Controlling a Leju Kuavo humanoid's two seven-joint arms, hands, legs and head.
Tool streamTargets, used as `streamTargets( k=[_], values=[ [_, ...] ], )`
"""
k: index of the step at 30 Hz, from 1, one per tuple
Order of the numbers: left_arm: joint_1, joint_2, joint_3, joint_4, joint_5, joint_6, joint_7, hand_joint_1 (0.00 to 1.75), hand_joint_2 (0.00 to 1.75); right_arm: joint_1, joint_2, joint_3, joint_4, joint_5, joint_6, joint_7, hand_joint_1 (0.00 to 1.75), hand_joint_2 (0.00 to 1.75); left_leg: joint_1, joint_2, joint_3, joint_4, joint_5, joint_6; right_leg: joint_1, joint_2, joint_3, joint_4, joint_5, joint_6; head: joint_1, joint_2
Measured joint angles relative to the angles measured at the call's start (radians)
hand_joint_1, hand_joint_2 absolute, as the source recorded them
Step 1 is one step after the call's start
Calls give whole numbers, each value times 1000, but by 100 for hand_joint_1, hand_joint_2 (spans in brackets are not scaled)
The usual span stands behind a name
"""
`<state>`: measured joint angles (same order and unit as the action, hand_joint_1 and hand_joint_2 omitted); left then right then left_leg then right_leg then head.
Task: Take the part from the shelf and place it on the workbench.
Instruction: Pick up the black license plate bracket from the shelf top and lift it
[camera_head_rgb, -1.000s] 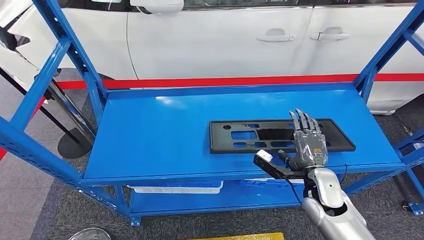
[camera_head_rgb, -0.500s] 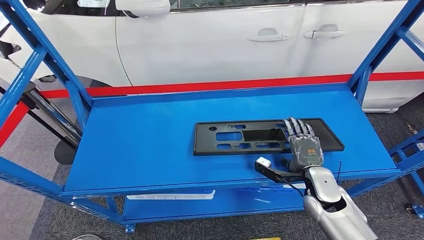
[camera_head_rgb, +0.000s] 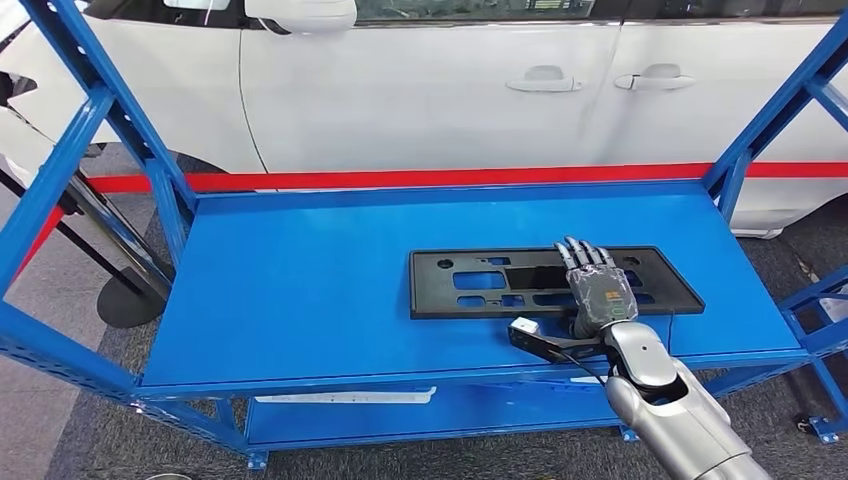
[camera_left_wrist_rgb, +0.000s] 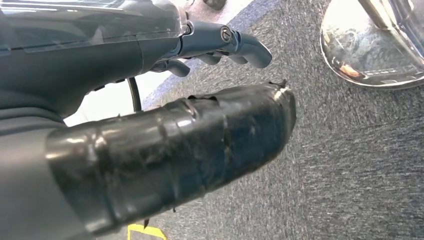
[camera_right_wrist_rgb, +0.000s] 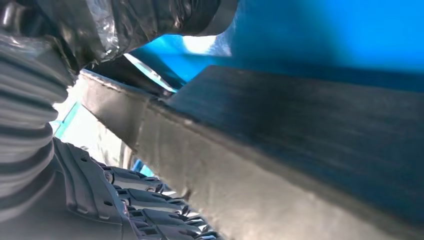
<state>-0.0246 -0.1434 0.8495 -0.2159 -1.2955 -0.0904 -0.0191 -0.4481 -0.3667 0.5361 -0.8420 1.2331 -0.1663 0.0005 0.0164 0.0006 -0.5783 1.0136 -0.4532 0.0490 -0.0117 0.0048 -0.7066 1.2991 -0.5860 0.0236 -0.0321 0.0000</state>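
Resting flat on blue shelf (camera_head_rgb: 300, 290), black part (camera_head_rgb: 500, 285), right hand (camera_head_rgb: 597, 293) over it

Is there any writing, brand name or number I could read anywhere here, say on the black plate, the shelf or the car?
None can be read.
black plate: cut-outs, no lettering seen.
blue shelf: bare paint.
white car: door handles behind a red barrier belt, no badge in view.
right hand: no readable marking.

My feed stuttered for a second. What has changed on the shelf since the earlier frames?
The right hand has settled lower over the black part, fingers lying across its right half, apparently with its thumb at the near edge. Whether it grips yet I cannot tell. The camera shifted, so the framing moved. The part lies flat on the blue shelf as before.
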Motion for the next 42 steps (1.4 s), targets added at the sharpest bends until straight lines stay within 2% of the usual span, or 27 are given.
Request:
streamTargets(
  k=[1,3,4,5,7,8,10,13,14,15,16,18,19,21,24,25,26,29,30,31,32,34,35,37,39,41,42],
  values=[
    [0,0,0,0,0,0,0,0,0,-5,2,3,10,1,-14,5,0,175,0,-1,2,0,-2,-1,-1,0,9,-26,27,0,0,0],
    [-1,-2,0,0,0,0,0,0,0,-16,9,7,31,5,-50,21,0,175,0,-2,8,1,-5,-4,0,-1,70,-160,100,-9,0,0],
    [-3,-4,0,1,0,0,0,0,0,-22,14,8,40,6,-67,30,13,175,-2,-3,8,3,-7,-7,3,-2,98,-223,123,-15,0,0],
    [-3,-6,0,1,0,0,0,0,0,-30,21,8,49,7,-81,38,57,175,-2,-3,5,4,-7,-11,6,-2,115,-263,134,-21,0,0],
    [-4,-9,0,2,1,0,0,0,0,-42,34,8,62,7,-98,49,144,175,-3,-3,0,3,-6,-20,12,-2,120,-281,133,-27,0,0],
    [-5,-9,0,2,1,0,0,0,0,-47,41,8,69,8,-104,54,175,175,-2,-3,-1,3,-6,-25,9,-2,122,-284,136,-31,0,0],
    [-5,-10,0,2,1,1,0,0,0,-57,58,8,81,10,-120,64,175,175,-3,-3,-11,29,-26,-34,3,-3,128,-297,142,-40,-1,0],
    [-7,-11,0,2,5,1,0,0,0,-73,89,8,98,14,-147,71,175,175,-2,-3,-92,202,-113,-44,0,-5,132,-302,143,-48,-2,0],
    [-6,-11,0,2,6,2,0,0,0,-74,98,7,101,16,-151,71,175,175,-2,-3,-120,257,-130,-47,0,-5,132,-301,142,-49,-2,0],
    [-6,-11,0,2,6,2,0,0,0,-74,105,7,103,18,-153,71,175,175,0,-3,-134,281,-129,-50,0,-5,132,-299,140,-49,-2,0],
    [-5,-11,0,2,7,2,0,0,0,-74,111,7,104,19,-154,70,175,175,2,-3,-131,268,-107,-52,-1,-4,132,-297,138,-48,-2,0],
    [-4,-9,0,2,8,2,0,0,0,-73,121,6,104,22,-162,68,175,175,6,-2,-76,144,-37,-54,-3,-1,133,-287,130,-42,-2,0],
    [-4,-8,0,2,9,2,1,0,0,-73,124,5,103,23,-172,65,175,175,7,-3,-47,82,-14,-53,-2,0,131,-279,125,-36,-2,0],
    [-3,-8,0,2,14,2,4,0,0,-70,127,0,97,24,-198,57,175,175,5,-6,-23,26,-4,-48,1,1,124,-269,119,-25,-1,0],
    [-1,-8,0,2,20,2,8,0,0,-55,129,-8,74,23,-227,43,175,175,3,-8,-24,22,-2,-31,-1,1,121,-266,116,-12,0,0],
    [-1,-8,0,2,21,2,10,0,0,-48,130,-13,60,22,-234,38,175,175,4,-7,-22,19,0,-24,-2,0,114,-250,104,-8,0,0],
    [0,-8,0,2,22,2,11,0,44,-41,130,-18,45,22,-240,34,175,175,6,-7,-21,16,1,-18,-3,-1,97,-214,81,-5,0,0],
    [1,-8,1,2,23,1,15,0,175,-17,130,-34,-2,20,-250,24,175,175,4,-7,-20,15,0,-9,-3,-2,3,-24,0,1,0,0],
    [1,-8,1,2,24,1,16,0,175,-6,130,-38,-20,19,-252,20,175,175,3,-7,-19,16,-1,-8,-3,-2,-18,12,-4,1,0,0],
    [1,-8,1,2,25,1,16,0,175,6,129,-42,-43,16,-254,14,175,175,2,-8,-18,16,-2,-8,-3,-2,-21,10,11,-1,0,0],
    [1,-8,1,2,25,1,17,0,175,19,128,-46,-71,12,-258,7,175,175,2,-8,-15,16,-4,-8,-2,-3,-5,-31,43,-5,0,0],
    [1,-9,2,2,25,0,17,0,175,39,123,-56,-142,2,-267,-3,175,175,0,-8,-10,16,-8,-11,3,-3,58,-167,113,-18,0,0],
    [1,-9,2,2,25,0,17,0,175,45,120,-60,-178,-3,-270,-7,175,175,-1,-8,-9,17,-10,-14,7,-3,82,-223,132,-25,0,0],
    [1,-10,2,2,23,1,17,0,175,57,114,-70,-248,-13,-273,-13,175,175,-2,-7,-10,16,-12,-21,15,-4,100,-263,132,-33,0,0],
    [1,-10,2,2,20,1,17,0,175,78,105,-78,-324,-24,-274,-20,175,175,-2,-6,-9,15,-15,-31,12,-6,106,-275,134,-39,-1,0],
    [2,-9,2,2,18,1,17,0,175,93,97,-84,-398,-31,-273,-26,175,175,-3,-5,-22,53,-45,-40,5,-6,117,-288,139,-48,-1,0],
    [2,-8,2,2,18,1,17,0,175,97,94,-85,-428,-33,-272,-28,175,175,-2,-5,-43,104,-75,-43,2,-7,120,-292,140,-51,-1,0]
  ],
)
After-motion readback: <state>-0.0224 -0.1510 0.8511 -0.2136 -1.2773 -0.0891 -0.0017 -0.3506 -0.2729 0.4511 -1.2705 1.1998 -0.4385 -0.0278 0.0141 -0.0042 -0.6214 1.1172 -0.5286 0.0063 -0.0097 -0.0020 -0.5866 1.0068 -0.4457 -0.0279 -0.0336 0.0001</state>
